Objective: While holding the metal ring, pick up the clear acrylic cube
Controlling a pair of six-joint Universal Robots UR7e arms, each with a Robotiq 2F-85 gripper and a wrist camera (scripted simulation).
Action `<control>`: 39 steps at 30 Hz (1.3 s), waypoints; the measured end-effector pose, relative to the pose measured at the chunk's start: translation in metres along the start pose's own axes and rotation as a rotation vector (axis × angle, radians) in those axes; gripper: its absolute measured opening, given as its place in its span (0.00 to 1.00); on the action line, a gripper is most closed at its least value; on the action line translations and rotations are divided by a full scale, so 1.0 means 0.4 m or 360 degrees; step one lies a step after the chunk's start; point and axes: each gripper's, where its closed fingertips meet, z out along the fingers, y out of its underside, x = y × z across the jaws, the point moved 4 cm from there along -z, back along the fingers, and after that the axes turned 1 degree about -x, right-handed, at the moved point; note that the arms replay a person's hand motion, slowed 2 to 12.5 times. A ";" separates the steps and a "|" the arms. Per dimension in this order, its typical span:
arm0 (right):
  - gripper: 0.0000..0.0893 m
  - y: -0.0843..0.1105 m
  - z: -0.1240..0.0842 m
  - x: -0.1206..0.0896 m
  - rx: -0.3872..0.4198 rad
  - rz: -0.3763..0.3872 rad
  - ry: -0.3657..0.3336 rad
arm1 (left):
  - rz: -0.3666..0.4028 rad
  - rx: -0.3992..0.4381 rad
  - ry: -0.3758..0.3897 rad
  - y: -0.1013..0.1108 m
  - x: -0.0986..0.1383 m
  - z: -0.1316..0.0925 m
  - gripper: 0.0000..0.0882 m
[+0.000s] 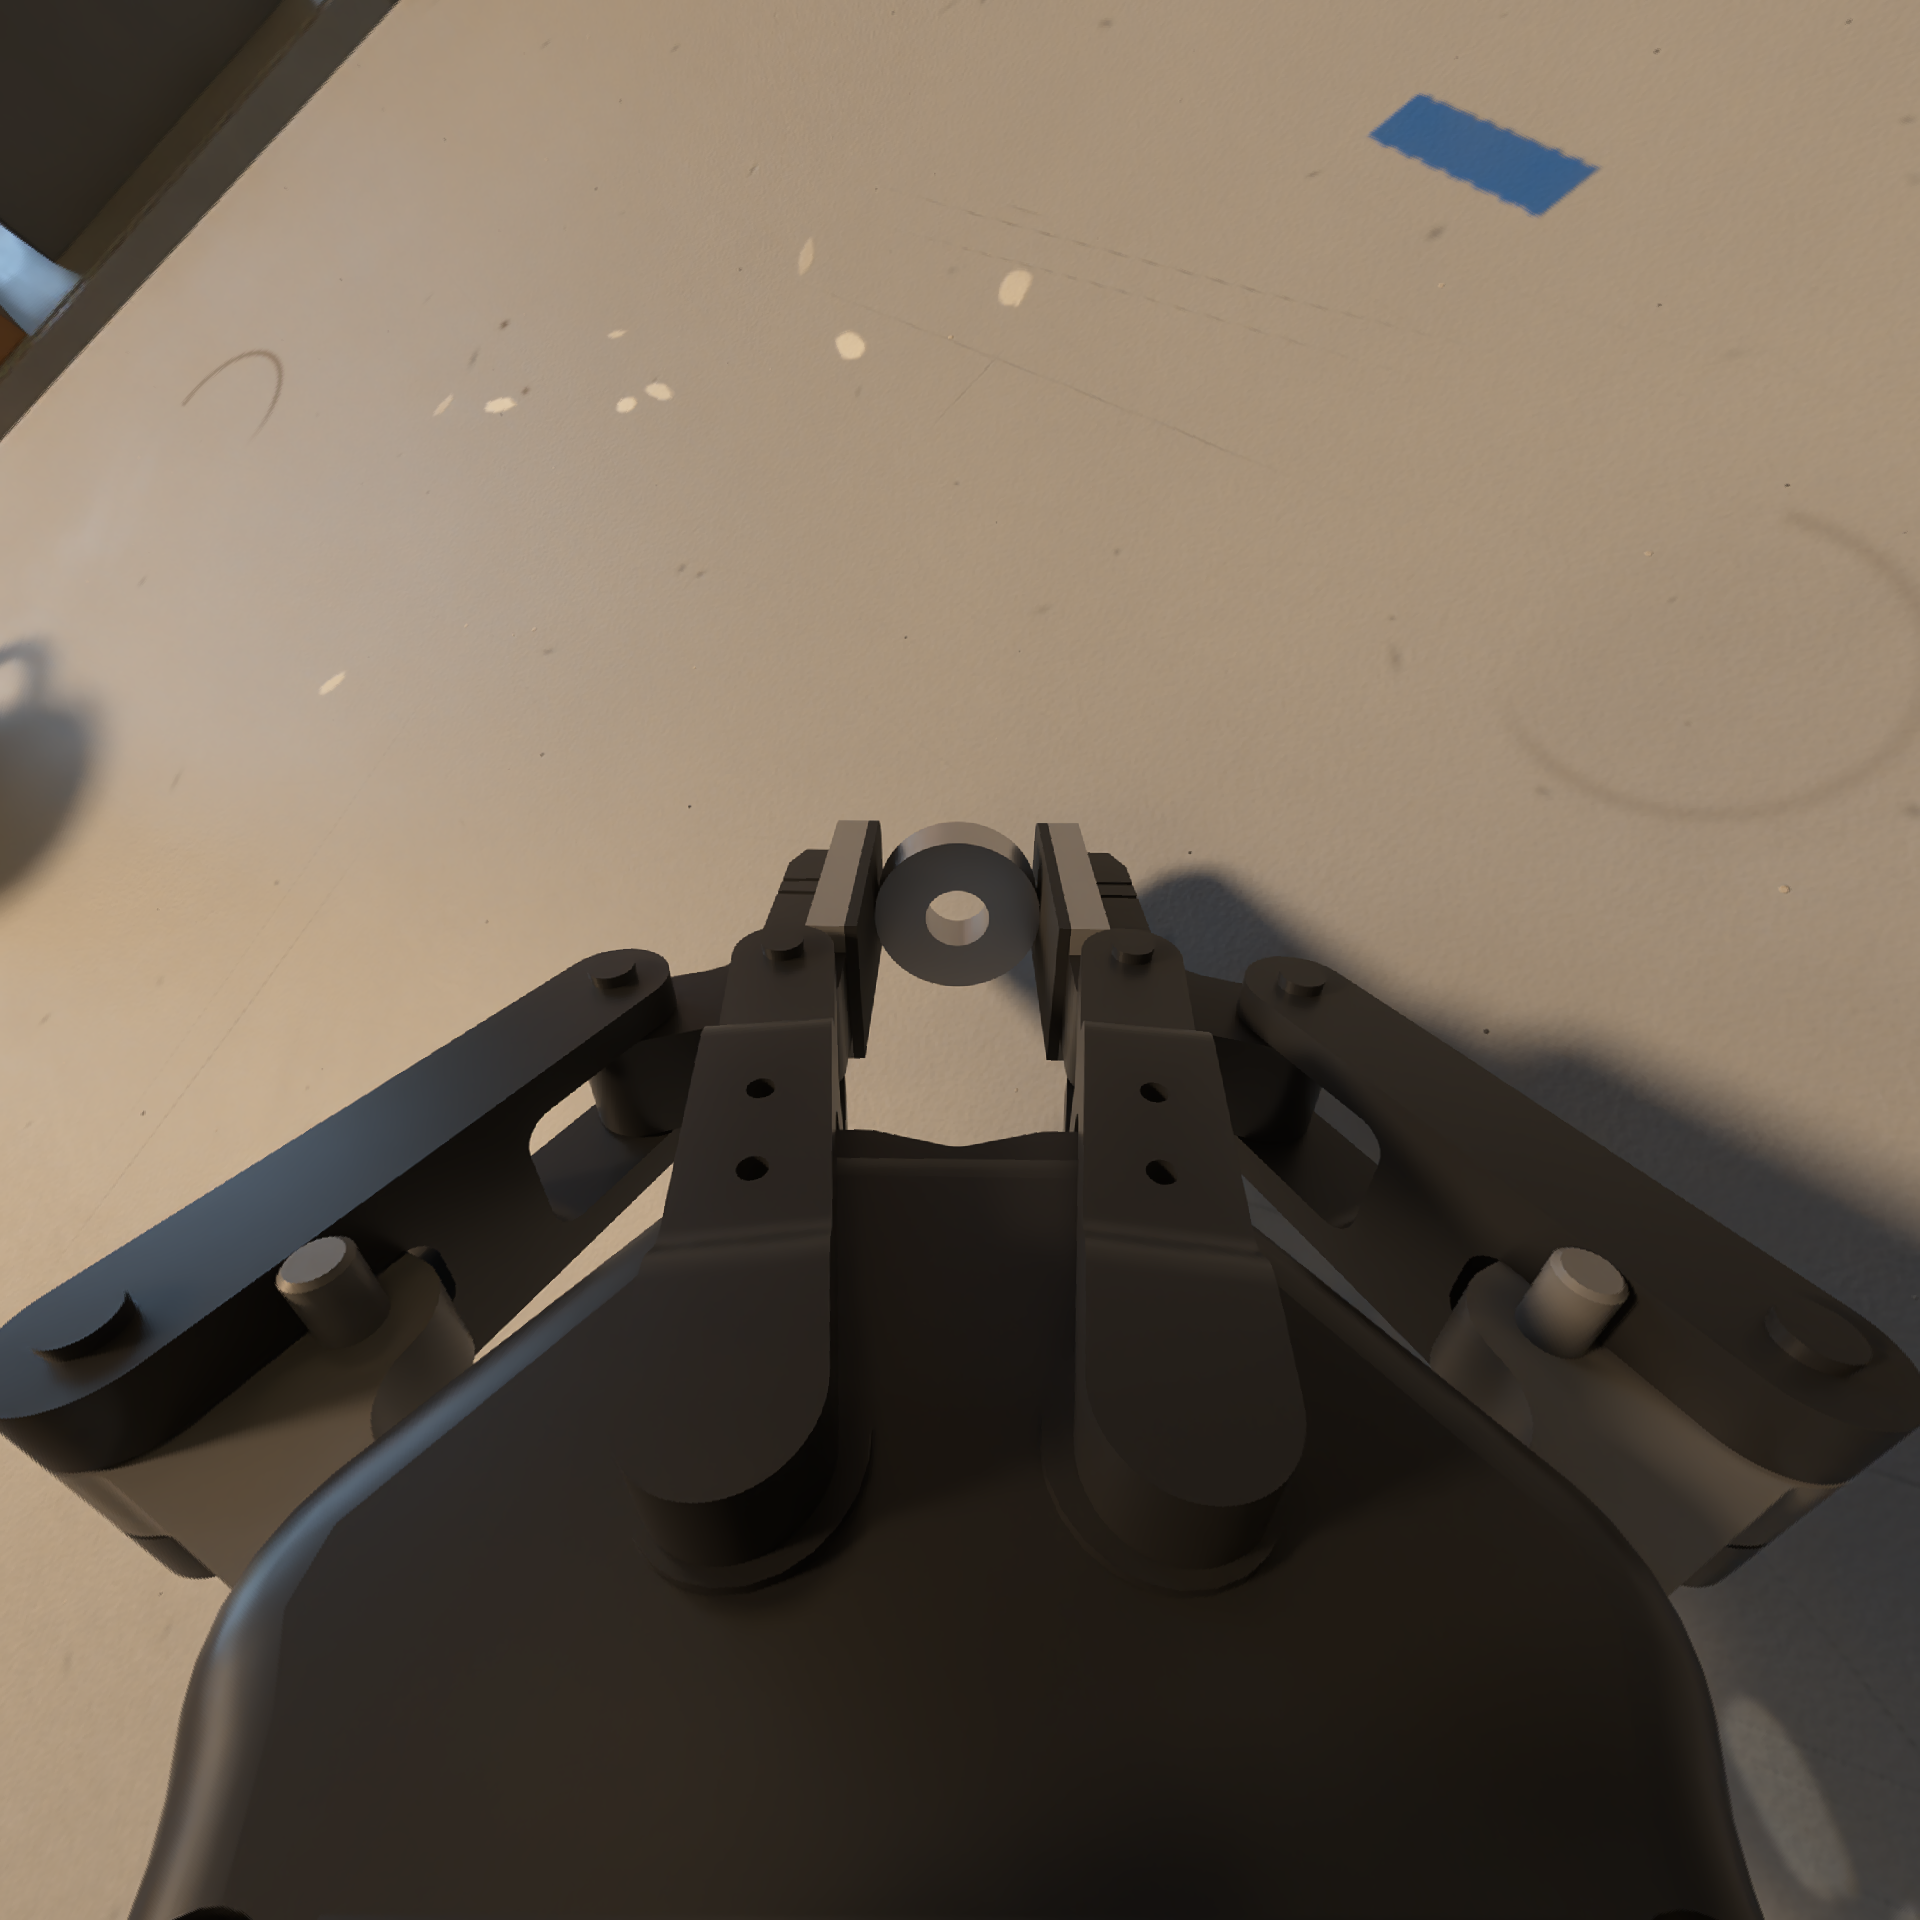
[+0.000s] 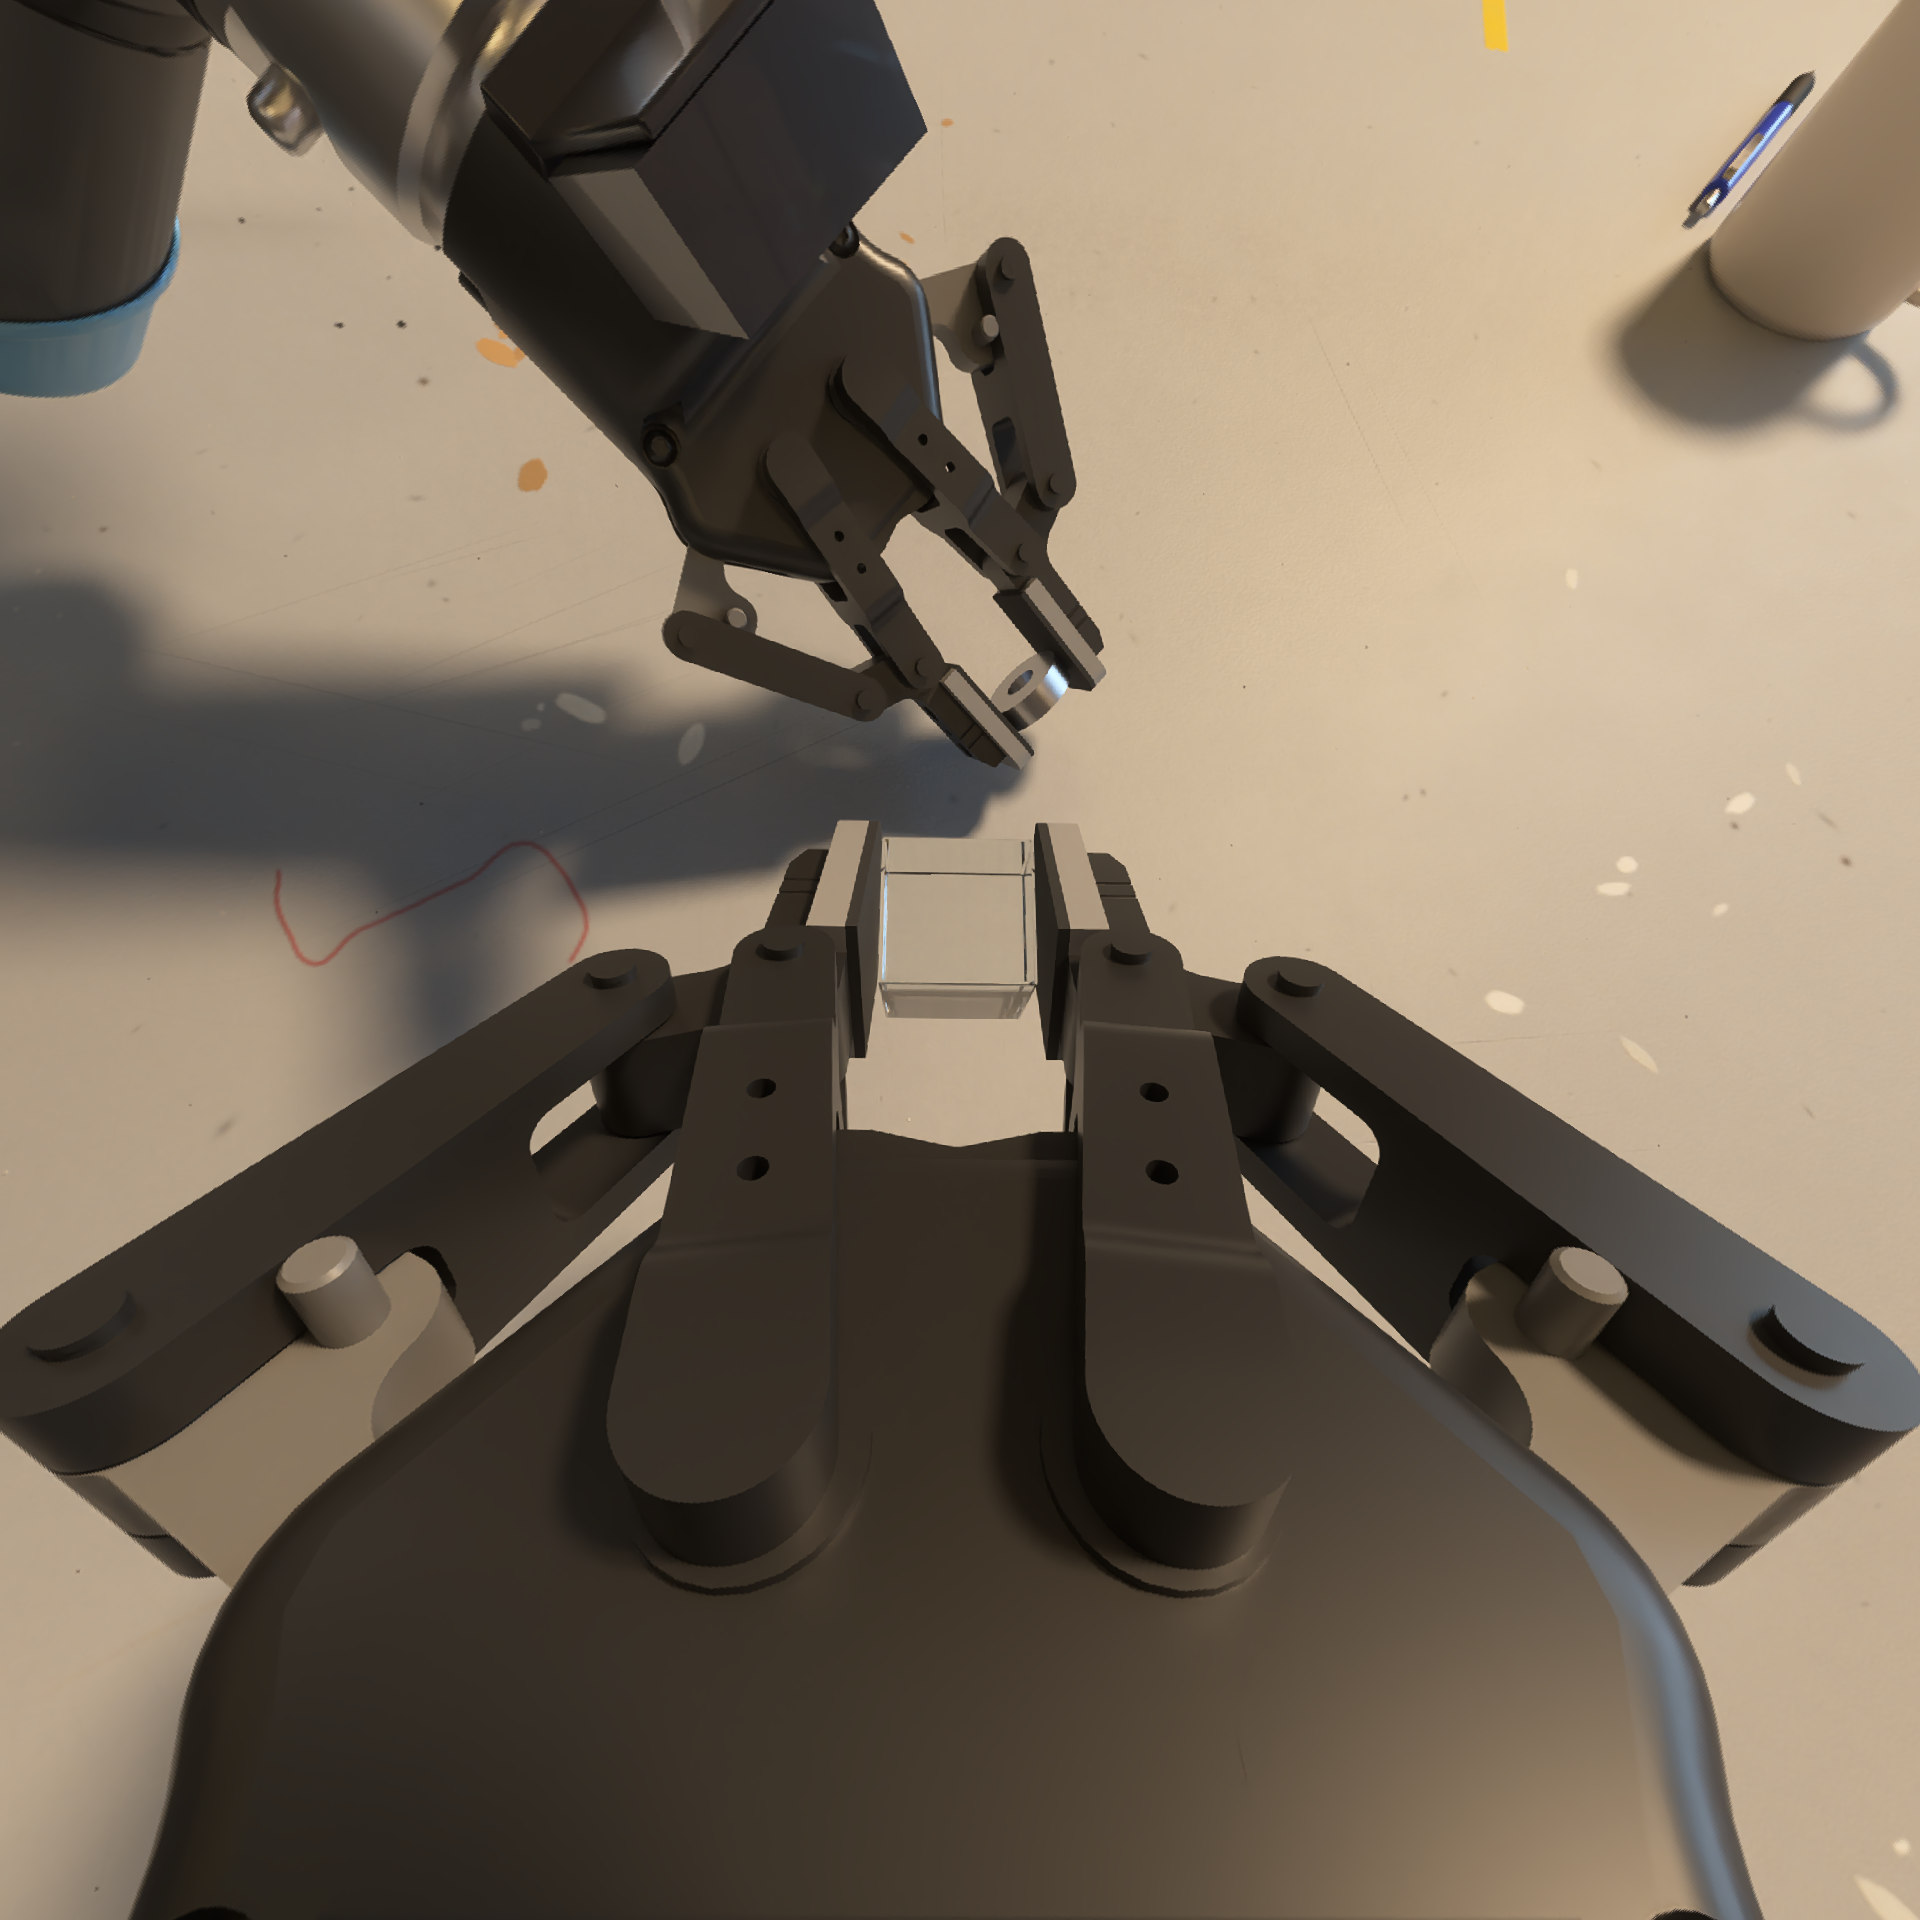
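Left gripper (image 1: pixel 956 883) – clamped on the ring (image 1: pixel 954 918), held above the table (image 1: pixel 1143 520); right gripper (image 2: pixel 956 883) – pads closed on the cube (image 2: pixel 956 928), just short of the ring, cup (image 2: pixel 1829 187) well apart

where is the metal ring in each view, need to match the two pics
Left wrist view: the metal ring sits at picture centre, clamped between the left gripper pads, its hole facing the camera.
Right wrist view: the same ring appears smaller, just above centre, in the left gripper that reaches in from the upper left, beyond the clear acrylic cube.
Shared landmark: the left gripper itself, shut on the ring in both.
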 end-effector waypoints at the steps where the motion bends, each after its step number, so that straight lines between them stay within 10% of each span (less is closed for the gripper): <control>1: 0.29 0.000 0.000 0.000 -0.0001 0.0000 -0.0001 | 0.0000 0.0000 0.0000 0.000 0.000 0.000 0.29; 39: 0.29 0.008 0.001 -0.001 -0.0045 0.0010 -0.0006 | 0.0002 0.0001 -0.0002 0.000 0.000 0.000 0.29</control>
